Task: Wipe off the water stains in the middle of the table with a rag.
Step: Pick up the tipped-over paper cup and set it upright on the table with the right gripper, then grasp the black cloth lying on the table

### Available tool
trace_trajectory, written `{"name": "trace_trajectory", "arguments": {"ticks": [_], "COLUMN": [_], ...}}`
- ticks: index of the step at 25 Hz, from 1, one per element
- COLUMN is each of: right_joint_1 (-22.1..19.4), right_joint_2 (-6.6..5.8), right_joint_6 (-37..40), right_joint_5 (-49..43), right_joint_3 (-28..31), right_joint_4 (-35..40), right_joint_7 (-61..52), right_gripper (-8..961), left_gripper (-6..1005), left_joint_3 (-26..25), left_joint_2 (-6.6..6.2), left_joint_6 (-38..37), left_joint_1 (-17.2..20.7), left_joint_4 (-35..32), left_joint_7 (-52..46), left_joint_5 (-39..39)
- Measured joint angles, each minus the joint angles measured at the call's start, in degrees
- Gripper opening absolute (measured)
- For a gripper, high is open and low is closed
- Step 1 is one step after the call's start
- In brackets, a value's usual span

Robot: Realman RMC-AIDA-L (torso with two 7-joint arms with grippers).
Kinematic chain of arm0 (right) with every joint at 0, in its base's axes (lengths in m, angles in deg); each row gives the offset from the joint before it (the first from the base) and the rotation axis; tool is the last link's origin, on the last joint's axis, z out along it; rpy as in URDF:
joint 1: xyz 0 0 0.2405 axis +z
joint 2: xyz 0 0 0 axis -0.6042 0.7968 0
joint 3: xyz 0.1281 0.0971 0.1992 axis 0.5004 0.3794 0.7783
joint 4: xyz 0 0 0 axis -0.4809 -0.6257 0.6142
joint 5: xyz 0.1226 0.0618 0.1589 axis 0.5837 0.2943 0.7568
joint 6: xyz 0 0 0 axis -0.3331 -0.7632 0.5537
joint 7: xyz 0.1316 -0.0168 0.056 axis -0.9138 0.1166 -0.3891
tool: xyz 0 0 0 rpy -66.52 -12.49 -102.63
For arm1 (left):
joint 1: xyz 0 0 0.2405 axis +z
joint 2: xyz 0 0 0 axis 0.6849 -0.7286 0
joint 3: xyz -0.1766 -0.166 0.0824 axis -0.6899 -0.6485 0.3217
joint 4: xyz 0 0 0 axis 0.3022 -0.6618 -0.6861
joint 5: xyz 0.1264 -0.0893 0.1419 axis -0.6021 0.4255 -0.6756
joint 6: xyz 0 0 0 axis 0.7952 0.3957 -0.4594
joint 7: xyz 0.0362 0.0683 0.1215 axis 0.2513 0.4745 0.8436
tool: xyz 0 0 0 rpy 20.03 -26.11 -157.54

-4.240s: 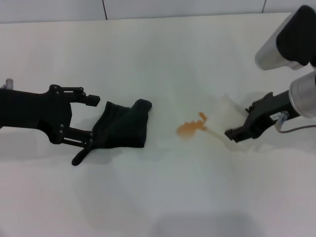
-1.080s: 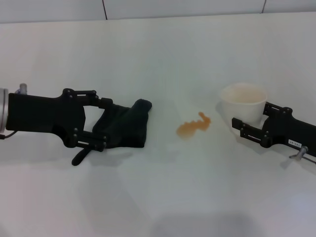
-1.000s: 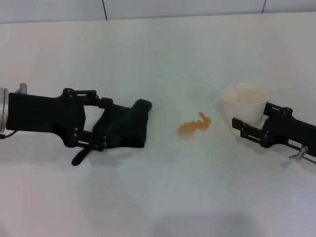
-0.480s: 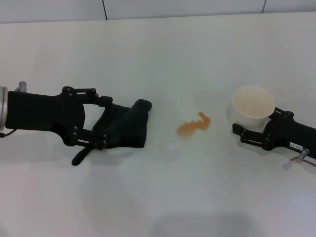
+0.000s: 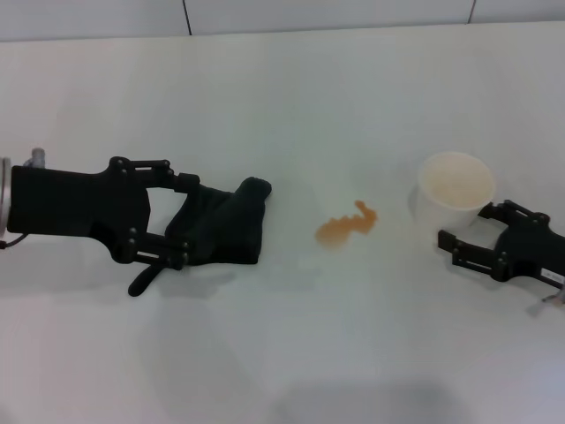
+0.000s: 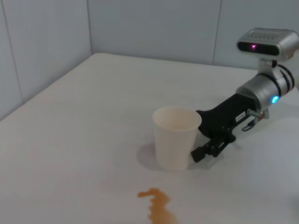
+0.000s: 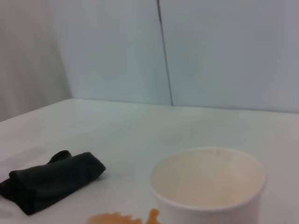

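The orange-brown water stains (image 5: 347,225) lie mid-table (image 5: 291,106); they also show in the left wrist view (image 6: 158,207) and the right wrist view (image 7: 119,218). The black rag (image 5: 221,225) lies left of them, also seen in the right wrist view (image 7: 51,179). My left gripper (image 5: 181,221) is open, its fingers well above the rag's left end, one on the far side and one on the near side. My right gripper (image 5: 463,231) is open and empty, low on the table just right of and nearer than the cup; it also shows in the left wrist view (image 6: 208,147).
A cream-white paper cup (image 5: 456,185) stands upright right of the stains, just clear of my right gripper's fingers; it also shows in the left wrist view (image 6: 175,137) and the right wrist view (image 7: 210,186). A grey seamed wall (image 5: 265,13) runs along the table's far edge.
My right gripper set the cup upright, slid it to the right, let go and drew back to the right. My left gripper moved slightly further over the rag's left end, then stayed still.
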Motion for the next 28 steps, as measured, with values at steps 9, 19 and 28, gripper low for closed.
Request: {"name": "trace_trajectory", "arguments": {"ticks": [9,19,28], "right_joint_1": [-8.45,-12.41,-9.65], "right_joint_2": [0.12,0.3,0.23], "right_joint_6": [2.13,17.81,20.19], "right_joint_5": [-0.26,-0.01,-4.65], "right_joint_3": [0.1,4.76,4.88], "right_joint_4": [9.74,13.75,22.4], "right_joint_7": [-0.25,-0.53,-8.16], "right_gripper": [847,846,846], "left_gripper": [867,867,867], "left_joint_3": [-0.08,-0.14,-0.13], "left_joint_2": [0.0,0.01,0.0], "left_joint_6": [-0.08,0.25,0.54], "left_joint_1": [0.24,0.21,-0.27], "left_joint_4": [-0.09,-0.09,-0.13], "left_joint_7": [0.46,1.06,1.07], "left_joint_5": [0.01,0.01,-0.01]}}
